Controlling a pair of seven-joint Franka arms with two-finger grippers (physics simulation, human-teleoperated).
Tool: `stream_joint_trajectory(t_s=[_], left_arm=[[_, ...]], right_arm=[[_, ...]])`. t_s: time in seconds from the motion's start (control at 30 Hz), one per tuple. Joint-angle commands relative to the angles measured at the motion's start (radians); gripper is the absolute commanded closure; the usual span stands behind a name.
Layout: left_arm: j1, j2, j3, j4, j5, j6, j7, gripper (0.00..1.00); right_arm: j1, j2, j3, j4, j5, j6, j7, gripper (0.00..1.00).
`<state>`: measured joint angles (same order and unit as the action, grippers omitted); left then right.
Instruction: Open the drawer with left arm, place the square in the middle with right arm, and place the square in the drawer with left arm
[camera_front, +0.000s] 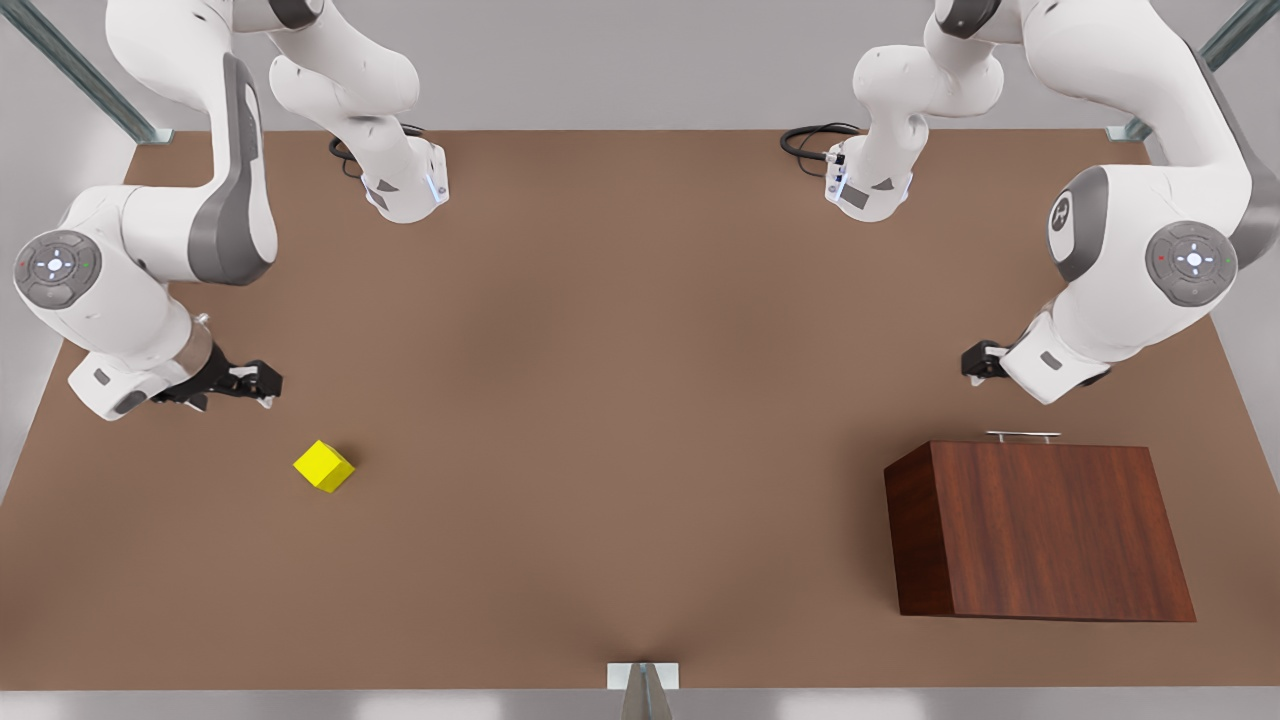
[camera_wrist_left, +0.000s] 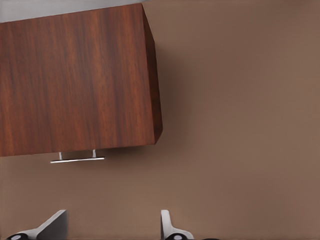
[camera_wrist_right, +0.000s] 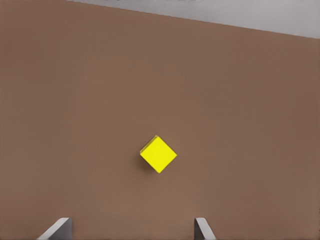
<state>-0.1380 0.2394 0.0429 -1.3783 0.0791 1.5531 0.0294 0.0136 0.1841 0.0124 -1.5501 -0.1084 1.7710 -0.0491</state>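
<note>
While drawer (camera_front: 1022, 440) sits closed in box (camera_front: 1040, 530) at front view's right, left hand (camera_front: 980, 362) hovers near handle (camera_front: 1022, 435), fingers apart, empty. Right hand (camera_front: 255, 382) open, empty, near cube (camera_front: 323, 466) on tabletop (camera_front: 620, 400) at left.

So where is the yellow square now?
The square lies on the table at the front view's left, just below the right tool, far from the wooden box.

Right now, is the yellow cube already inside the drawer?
No, in the front view the yellow cube sits on the bare tabletop, far from the wooden box, whose drawer looks shut.
</note>
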Motion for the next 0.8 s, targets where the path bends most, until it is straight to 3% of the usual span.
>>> stream_joint_trajectory(t_s=[0.0,0.13,0.23,0.4,0.47,0.77], left_arm=[[0.000,0.000,0.000,-0.001,0.021,0.001,0.000,0.00],[0.000,-0.120,0.025,-0.237,0.022,0.197,-0.540,0.00],[0.001,-0.192,0.078,-0.423,0.021,0.383,-0.882,0.00],[0.001,-0.282,0.160,-0.743,0.007,0.760,-1.069,0.00],[0.001,-0.295,0.170,-0.821,0.007,0.878,-1.137,0.00],[0.014,-0.239,0.233,-0.878,-0.033,1.012,-1.162,0.00]], right_arm=[[0.000,-0.002,0.000,-0.001,0.000,0.001,0.000,0.00],[0.005,-0.012,0.003,-0.107,0.013,0.070,-0.152,0.00],[0.002,0.084,-0.002,-0.114,0.056,0.165,-0.409,0.00],[-0.018,0.144,-0.002,-0.334,0.055,0.511,-0.948,0.00],[-0.020,0.208,-0.005,-0.303,0.055,0.531,-1.025,0.00],[-0.066,0.265,-0.006,-0.381,0.173,0.631,-0.853,0.00]])
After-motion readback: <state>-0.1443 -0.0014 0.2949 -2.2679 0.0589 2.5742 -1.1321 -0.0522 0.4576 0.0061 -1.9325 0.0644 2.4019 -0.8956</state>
